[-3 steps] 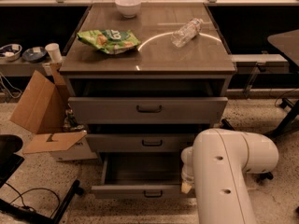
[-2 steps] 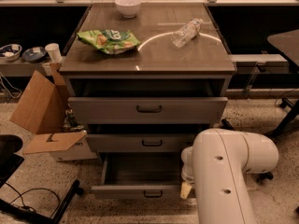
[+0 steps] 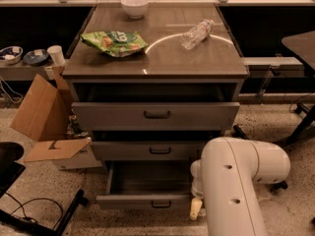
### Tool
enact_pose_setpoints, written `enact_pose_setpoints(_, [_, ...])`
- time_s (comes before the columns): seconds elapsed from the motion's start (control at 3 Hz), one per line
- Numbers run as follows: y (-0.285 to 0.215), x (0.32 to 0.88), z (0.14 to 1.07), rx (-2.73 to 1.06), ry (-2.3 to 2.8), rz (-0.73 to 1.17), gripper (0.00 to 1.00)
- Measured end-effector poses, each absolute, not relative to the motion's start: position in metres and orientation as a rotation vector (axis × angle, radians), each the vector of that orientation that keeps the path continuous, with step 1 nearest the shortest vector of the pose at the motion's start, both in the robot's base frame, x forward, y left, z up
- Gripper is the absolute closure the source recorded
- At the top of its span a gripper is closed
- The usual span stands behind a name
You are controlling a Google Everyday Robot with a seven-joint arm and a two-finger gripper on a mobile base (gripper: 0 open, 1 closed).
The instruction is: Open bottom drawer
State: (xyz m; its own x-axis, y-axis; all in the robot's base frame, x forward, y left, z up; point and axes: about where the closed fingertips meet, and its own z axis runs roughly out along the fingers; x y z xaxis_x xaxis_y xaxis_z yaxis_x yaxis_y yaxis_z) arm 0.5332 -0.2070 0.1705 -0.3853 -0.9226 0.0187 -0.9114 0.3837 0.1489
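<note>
The bottom drawer (image 3: 145, 201) is a grey metal drawer with a thin flat front and a small dark bar handle (image 3: 161, 204). It stands pulled out from the cabinet, and its plain grey inside (image 3: 147, 178) shows. My white arm (image 3: 236, 181) fills the lower right in front of the cabinet. My gripper (image 3: 196, 208) shows only as a pale tip below the arm, just right of the bottom drawer's front corner and near the floor. The arm hides the rest of it.
The top drawer (image 3: 156, 115) and middle drawer (image 3: 160, 150) also stand partly out. On the cabinet top lie a green chip bag (image 3: 114, 42), a plastic bottle (image 3: 197, 33) and a white bowl (image 3: 135, 6). An open cardboard box (image 3: 44, 112) and a black chair base (image 3: 29, 215) are on the left.
</note>
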Motion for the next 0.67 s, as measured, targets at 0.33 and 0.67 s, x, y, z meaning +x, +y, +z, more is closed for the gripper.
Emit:
enact_pose_setpoints(0.33, [-0.2062,0.4709,0.1429,1.643,-2.416,-0.188,0.19])
enact_pose_setpoints(0.67, [-0.2065,0.4722,0.1512,1.643,-2.416,-0.188,0.42])
